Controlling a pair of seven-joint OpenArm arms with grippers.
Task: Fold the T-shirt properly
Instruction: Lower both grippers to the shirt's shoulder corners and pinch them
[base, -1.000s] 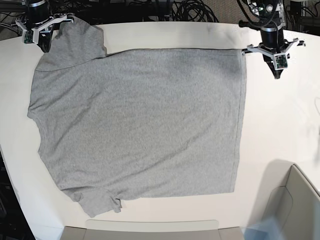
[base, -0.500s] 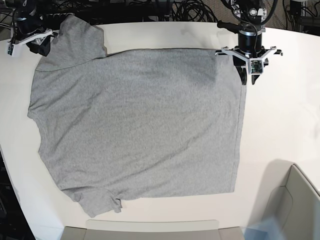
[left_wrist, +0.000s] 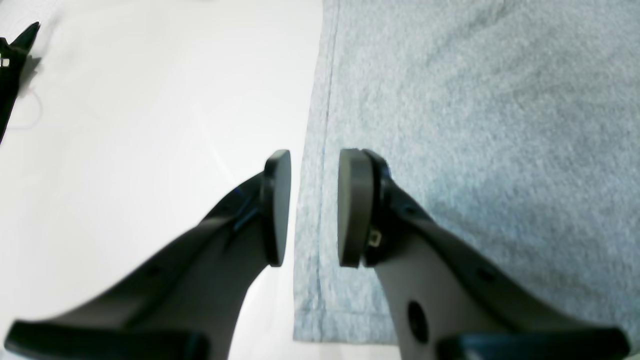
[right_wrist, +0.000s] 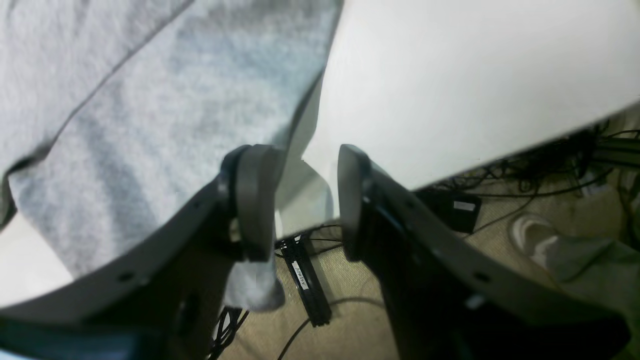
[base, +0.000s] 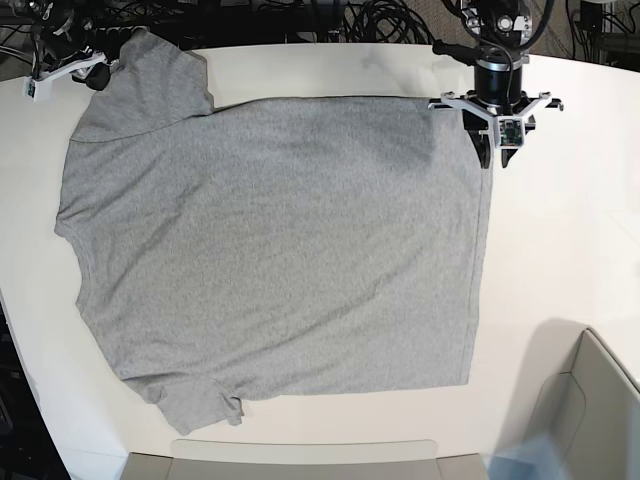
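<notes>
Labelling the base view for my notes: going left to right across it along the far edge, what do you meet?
right tool → T-shirt → left tool → bare table

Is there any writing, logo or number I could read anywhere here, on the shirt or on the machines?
Nothing can be read.
Heather-grey cotton T-shirt: plain side up, no lettering showing.
White label on a black bar on the floor beneath the white table: dark print, too blurred to read.
White label on a black box on the floor: too blurred to read.
</notes>
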